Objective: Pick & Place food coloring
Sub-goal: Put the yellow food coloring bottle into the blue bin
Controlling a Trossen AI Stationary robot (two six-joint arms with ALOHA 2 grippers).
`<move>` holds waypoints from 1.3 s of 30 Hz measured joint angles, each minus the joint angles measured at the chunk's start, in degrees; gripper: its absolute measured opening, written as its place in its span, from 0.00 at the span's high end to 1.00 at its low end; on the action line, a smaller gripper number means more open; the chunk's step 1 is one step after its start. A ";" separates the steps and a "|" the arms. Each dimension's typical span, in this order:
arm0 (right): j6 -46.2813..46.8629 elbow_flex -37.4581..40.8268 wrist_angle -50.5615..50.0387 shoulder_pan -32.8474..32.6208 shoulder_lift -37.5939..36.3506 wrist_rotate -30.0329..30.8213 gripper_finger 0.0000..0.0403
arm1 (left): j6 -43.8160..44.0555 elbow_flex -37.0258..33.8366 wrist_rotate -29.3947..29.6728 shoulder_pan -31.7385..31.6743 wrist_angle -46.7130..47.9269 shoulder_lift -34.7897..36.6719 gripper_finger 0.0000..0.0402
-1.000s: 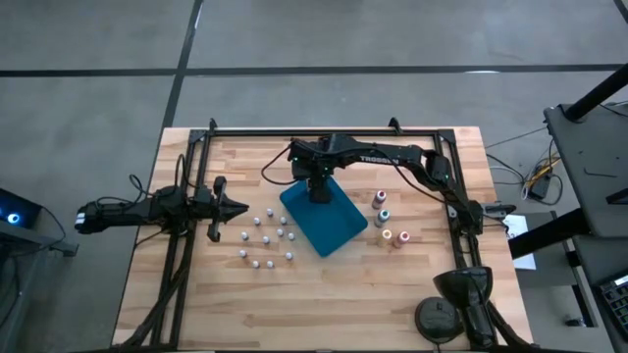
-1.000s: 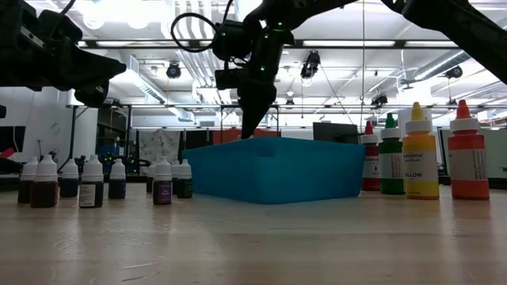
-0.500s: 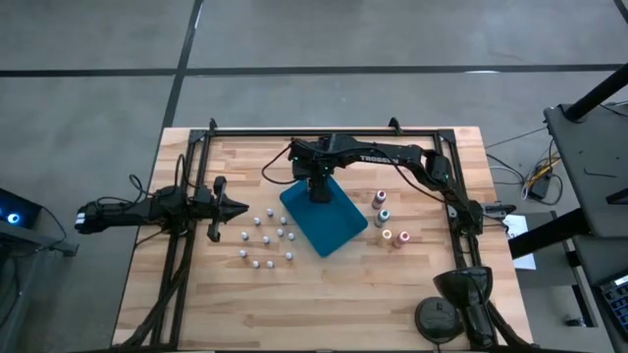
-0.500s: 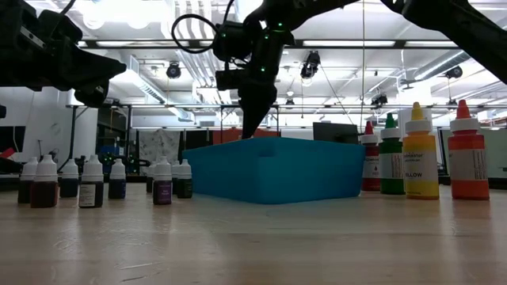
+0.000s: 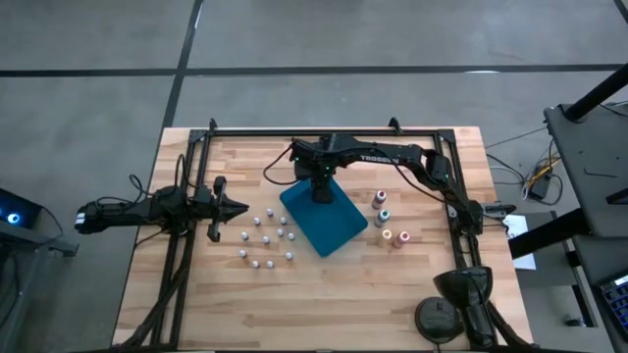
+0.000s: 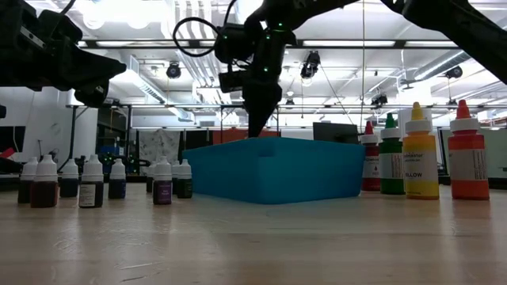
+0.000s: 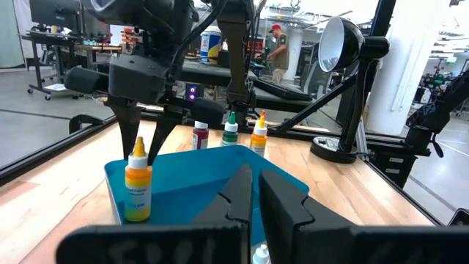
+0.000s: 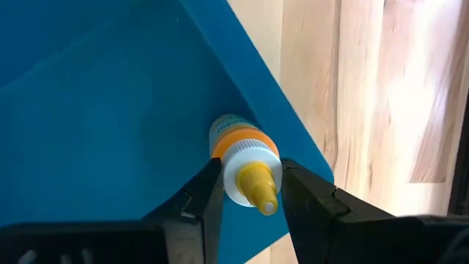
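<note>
A yellow-tipped food coloring bottle (image 7: 137,192) stands upright in the far left corner of the blue tray (image 5: 339,230), its base on the tray floor. My right gripper (image 8: 251,176) comes down on it from above and is shut on its cap. Several small white-topped bottles (image 5: 265,235) stand on the table left of the tray. Several taller bottles with coloured tops (image 5: 386,218) stand to its right. My left gripper (image 5: 240,207) waits shut at the table's left, pointing level toward the tray. My right gripper has the bottle's cap (image 8: 238,170) between its two fingers (image 8: 209,192), one on each side of the white collar below the yellow tip. The fingers point steeply down from above. The bottle stands upright, its base on the tray floor (image 7: 183,198).
A dark frame rail (image 5: 324,128) runs along the table's far edge, with side rails left and right. A black lamp (image 5: 461,294) stands at the near right corner. Bare wood (image 5: 324,304) lies along the near edge.
</note>
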State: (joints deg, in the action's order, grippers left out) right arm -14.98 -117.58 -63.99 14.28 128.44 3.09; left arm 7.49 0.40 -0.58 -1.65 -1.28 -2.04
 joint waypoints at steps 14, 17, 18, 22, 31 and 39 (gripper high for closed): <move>1.08 0.00 -0.32 2.27 0.00 0.04 0.73 | 0.00 0.02 -0.01 -0.01 0.00 0.01 1.00; 1.10 0.02 -0.35 2.60 0.00 0.02 0.73 | 0.00 0.01 -0.01 -0.01 0.01 0.00 1.00; 1.11 0.02 -0.34 2.68 0.00 0.00 0.73 | 0.00 0.02 0.00 -0.02 0.01 0.00 1.00; 1.33 0.04 -0.42 3.15 0.00 -0.05 0.73 | 0.00 0.00 -0.02 -0.02 0.00 0.00 1.00; 1.51 0.04 -0.57 3.74 0.00 0.05 0.73 | 0.00 0.01 -0.01 -0.01 0.01 0.01 1.00; 1.50 0.04 -0.52 3.80 0.00 0.11 0.65 | 0.00 0.01 -0.02 -0.02 0.00 0.01 1.00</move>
State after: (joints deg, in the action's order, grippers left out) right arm -13.47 -117.54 -64.51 18.08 128.44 3.20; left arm 7.49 0.41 -0.60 -1.67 -1.28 -2.04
